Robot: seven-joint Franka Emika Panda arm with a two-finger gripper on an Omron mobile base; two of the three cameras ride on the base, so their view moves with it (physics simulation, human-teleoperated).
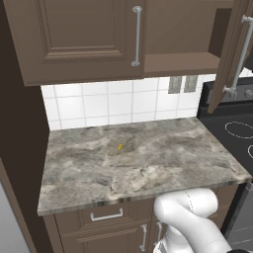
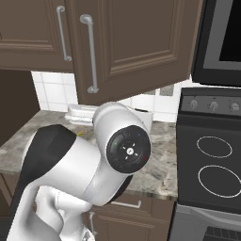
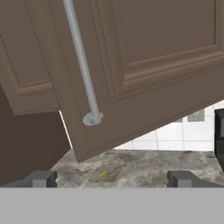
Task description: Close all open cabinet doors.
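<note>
Above the grey marble countertop (image 1: 138, 158), a shut dark brown wooden cabinet door (image 1: 74, 39) hangs left of an open one (image 1: 232, 54), with the black glass stovetop (image 1: 237, 131) to the counter's right.

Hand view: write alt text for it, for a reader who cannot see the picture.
An open dark brown cabinet door with a long silver bar handle hangs close ahead, swung out from a closed neighbouring door. Below lies a grey marble counter with a small yellow speck, backed by white tiles. The open gripper holds nothing.
</note>
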